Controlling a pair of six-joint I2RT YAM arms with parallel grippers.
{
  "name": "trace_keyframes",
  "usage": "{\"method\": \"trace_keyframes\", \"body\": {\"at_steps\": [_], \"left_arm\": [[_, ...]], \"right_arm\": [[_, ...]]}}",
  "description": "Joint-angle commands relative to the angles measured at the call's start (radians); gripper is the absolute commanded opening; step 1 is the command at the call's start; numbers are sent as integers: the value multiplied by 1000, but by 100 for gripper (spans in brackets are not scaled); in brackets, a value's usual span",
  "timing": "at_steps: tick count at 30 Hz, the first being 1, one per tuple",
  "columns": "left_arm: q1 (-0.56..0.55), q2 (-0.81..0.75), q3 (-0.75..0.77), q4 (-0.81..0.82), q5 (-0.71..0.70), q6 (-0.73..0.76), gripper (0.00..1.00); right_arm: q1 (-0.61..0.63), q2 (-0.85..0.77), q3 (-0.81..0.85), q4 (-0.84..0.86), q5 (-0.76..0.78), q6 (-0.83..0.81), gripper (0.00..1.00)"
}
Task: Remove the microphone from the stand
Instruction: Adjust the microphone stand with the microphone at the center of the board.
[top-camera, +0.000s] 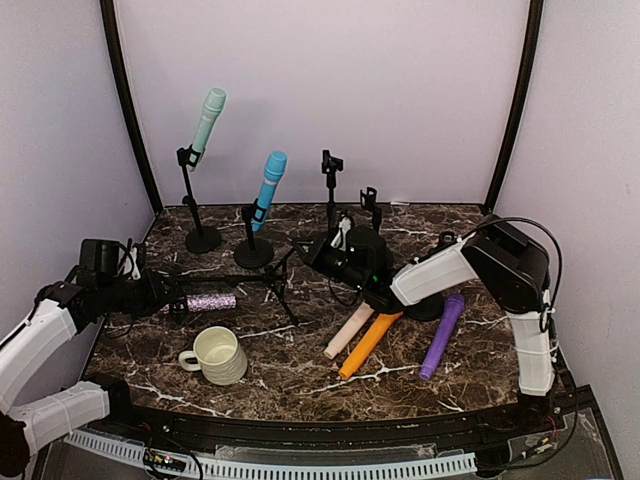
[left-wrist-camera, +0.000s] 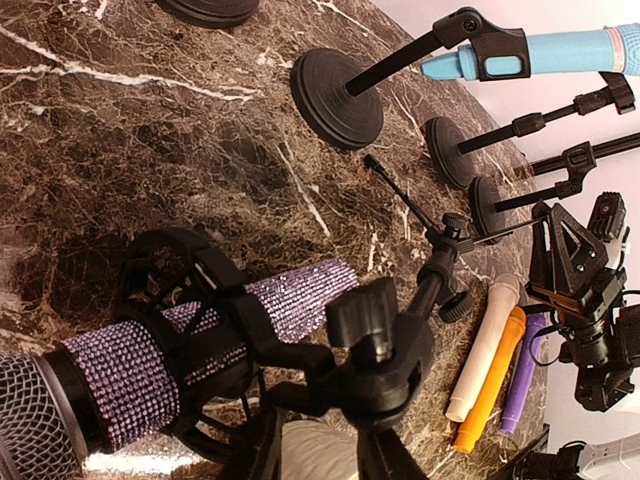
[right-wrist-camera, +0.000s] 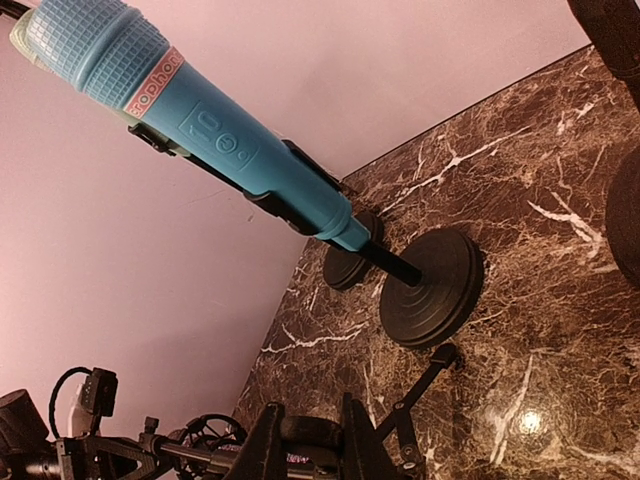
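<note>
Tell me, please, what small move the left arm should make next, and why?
Probably close the left gripper on the purple glitter microphone near its mesh head. The microphone sits in the shock mount of the tipped tripod stand, the left gripper is beside it, and the right gripper appears shut on the stand.

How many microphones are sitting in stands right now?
3: a mint microphone back left, a blue microphone beside it, a glittery purple microphone in the tripod mount at left. None look hidden.
</note>
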Motion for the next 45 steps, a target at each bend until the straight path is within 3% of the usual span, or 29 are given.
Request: {"method": "trace_keyframes", "body": {"at_steps": [1, 18, 22, 25, 36, 45], "left_arm": [[-13, 26, 24, 12, -40, 49, 29], [-24, 36, -4, 43, -77, 153, 34], [-27, 32, -8, 48, -92, 161, 34], [-33, 40, -7, 52, -105, 169, 27], [-50, 100, 2, 64, -125, 197, 31], [-52, 96, 18, 74, -136, 193, 10]], "right_arm": [[-14, -36, -12, 31, 20, 48, 0], [-14, -28, -7, 39, 8, 58, 0], [-13, -25, -4, 42, 5, 62, 0], [-14, -23, -4, 42, 4, 62, 0], [-14, -17, 0, 48, -2, 69, 0], [-15, -15, -2, 48, -5, 70, 0]]}}
